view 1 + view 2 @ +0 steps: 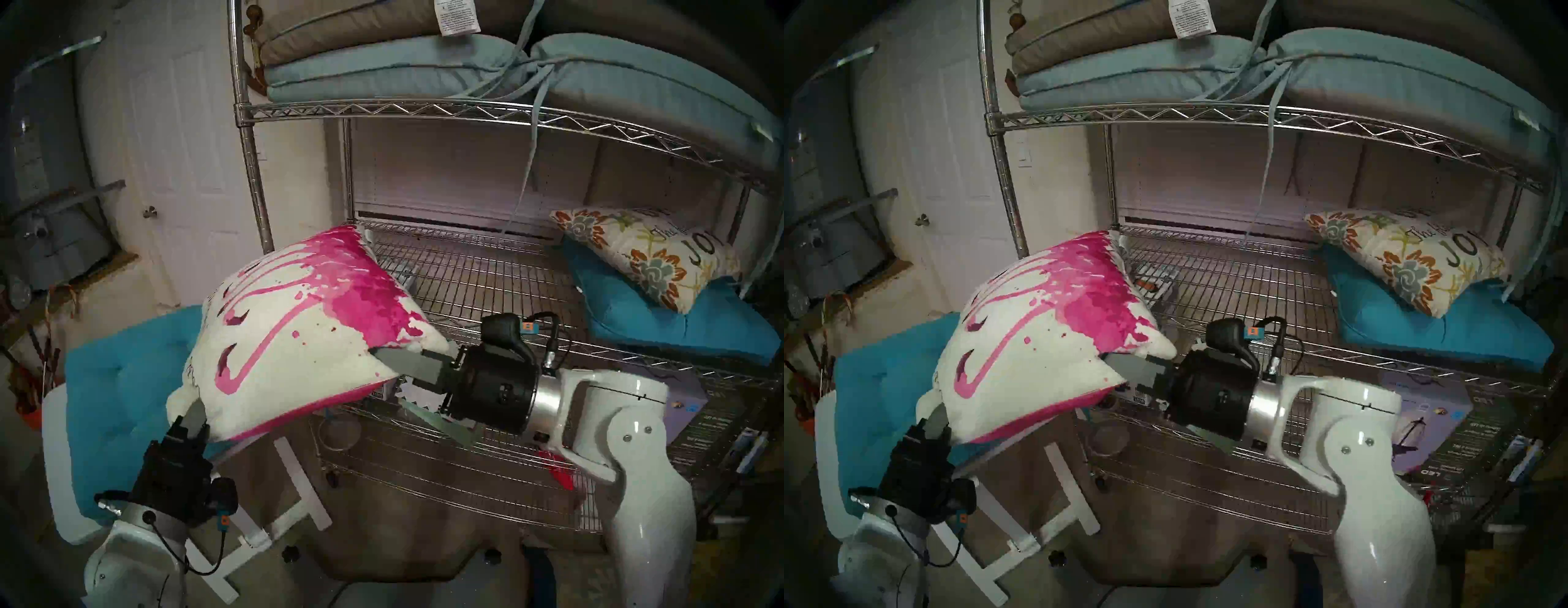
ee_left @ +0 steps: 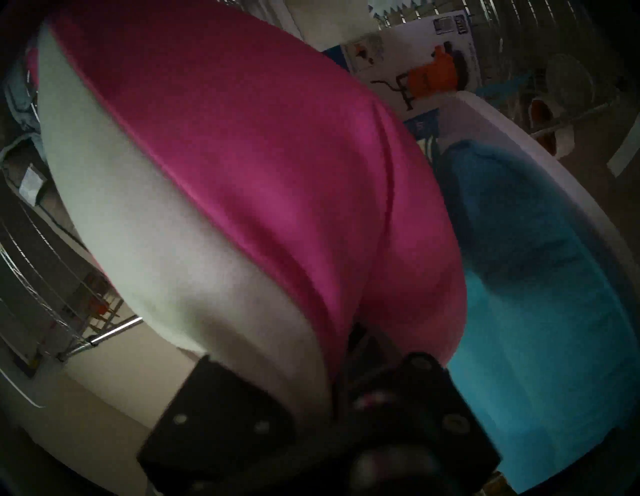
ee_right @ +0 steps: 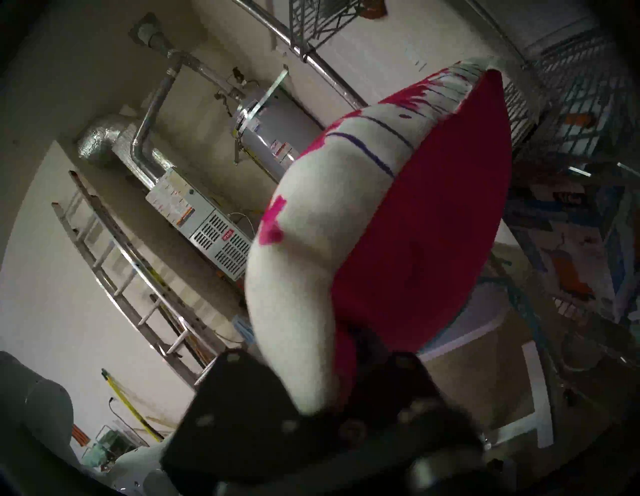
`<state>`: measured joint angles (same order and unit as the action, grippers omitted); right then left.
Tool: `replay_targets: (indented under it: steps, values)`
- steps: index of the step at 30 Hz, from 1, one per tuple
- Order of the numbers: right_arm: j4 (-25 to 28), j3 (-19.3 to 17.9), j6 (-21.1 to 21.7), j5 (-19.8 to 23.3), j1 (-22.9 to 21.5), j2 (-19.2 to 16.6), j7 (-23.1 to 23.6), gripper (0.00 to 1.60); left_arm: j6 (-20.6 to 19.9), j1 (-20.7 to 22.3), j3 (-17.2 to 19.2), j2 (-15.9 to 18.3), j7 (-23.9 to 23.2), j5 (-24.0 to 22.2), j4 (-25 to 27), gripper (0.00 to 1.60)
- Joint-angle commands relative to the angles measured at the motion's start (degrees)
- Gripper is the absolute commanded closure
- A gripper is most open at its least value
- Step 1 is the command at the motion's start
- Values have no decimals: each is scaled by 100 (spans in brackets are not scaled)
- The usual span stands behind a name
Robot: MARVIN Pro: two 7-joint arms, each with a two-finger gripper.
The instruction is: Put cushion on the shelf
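A white cushion point(image 1: 297, 322) point(image 1: 1038, 331) printed with a pink flamingo hangs tilted in the air. It is above the left front corner of the chrome wire shelf point(image 1: 488, 280) point(image 1: 1229, 276), and its far corner reaches over the middle tier. My left gripper point(image 1: 195, 418) point(image 1: 936, 418) is shut on its near left corner. My right gripper point(image 1: 382, 356) point(image 1: 1110, 361) is shut on its right corner. The wrist views show the cushion's plain pink back point(image 2: 242, 173) point(image 3: 415, 242) pinched at each gripper point(image 2: 343, 350) point(image 3: 349, 343).
A blue tufted cushion point(image 1: 119, 382) lies on a small white folding table point(image 1: 59, 458) under the held cushion. On the middle tier's right end a floral pillow point(image 1: 645, 259) rests on a blue cushion point(image 1: 679, 322). Grey-blue and tan cushions point(image 1: 382, 68) fill the top tier; boxes point(image 1: 687, 424) sit lower.
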<state>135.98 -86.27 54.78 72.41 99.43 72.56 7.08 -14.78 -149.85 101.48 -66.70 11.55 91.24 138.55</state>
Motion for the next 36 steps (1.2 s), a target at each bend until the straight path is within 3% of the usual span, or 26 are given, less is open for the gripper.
replay_targets:
  steps: [1, 9, 17, 20, 21, 22, 25, 31, 36]
  values:
    - [215, -596, -114, 73, -88, 12, -9, 160, 157, 792, -46, 305, 439, 15, 145, 160]
    - [103, -1124, -111, 69, -129, -8, -36, 160, 406, 1213, -356, 485, 651, 16, 145, 160]
    - [15, -1773, -85, 110, -159, -29, -28, 160, 696, 1996, -926, 590, 731, 19, 145, 160]
    - [-7, -1916, -74, 128, -163, -33, -25, 160, 738, 1928, -1022, 593, 762, 11, 145, 160]
    - [-23, -2005, -66, 144, -165, -35, -22, 160, 795, 2283, -1137, 596, 726, 16, 145, 160]
    - [-36, -2067, -59, 157, -167, -36, -19, 160, 806, 2147, -1166, 591, 752, 10, 145, 160]
    - [-80, -2230, -35, 200, -181, -40, -8, 160, 881, 2365, -1329, 578, 728, 9, 145, 160]
    - [-317, -2327, -12, 306, -280, -29, 23, 160, 969, 2806, -1490, 507, 568, 1, 145, 160]
    - [-657, -2079, -33, 391, -499, 7, 40, 160, 987, 3057, -1397, 451, 276, 19, 145, 160]
